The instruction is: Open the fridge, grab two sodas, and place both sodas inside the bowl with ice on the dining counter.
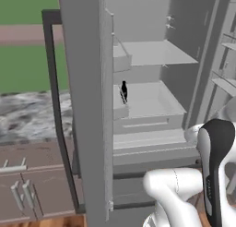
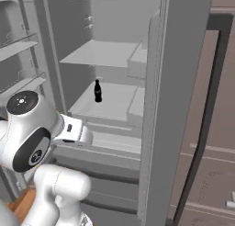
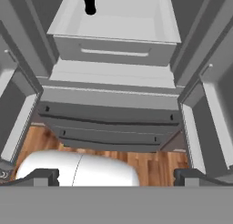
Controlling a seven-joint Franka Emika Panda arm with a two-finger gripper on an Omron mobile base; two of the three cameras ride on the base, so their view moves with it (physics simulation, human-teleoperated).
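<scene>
The grey fridge stands with both upper doors swung wide, its shelves and bottom drawers in sight. One small near-black soda stands upright on the lower shelf, toward its left side. My gripper hangs low in front of the fridge, below the shelf and well short of the soda. It is open, its fingertips far apart with nothing between them. The bowl, the ice and the dining counter are out of view.
The open doors with their bins flank my hand on both sides. A marbled worktop over brown cabinets lies left of the fridge. Wooden floor shows below the drawers.
</scene>
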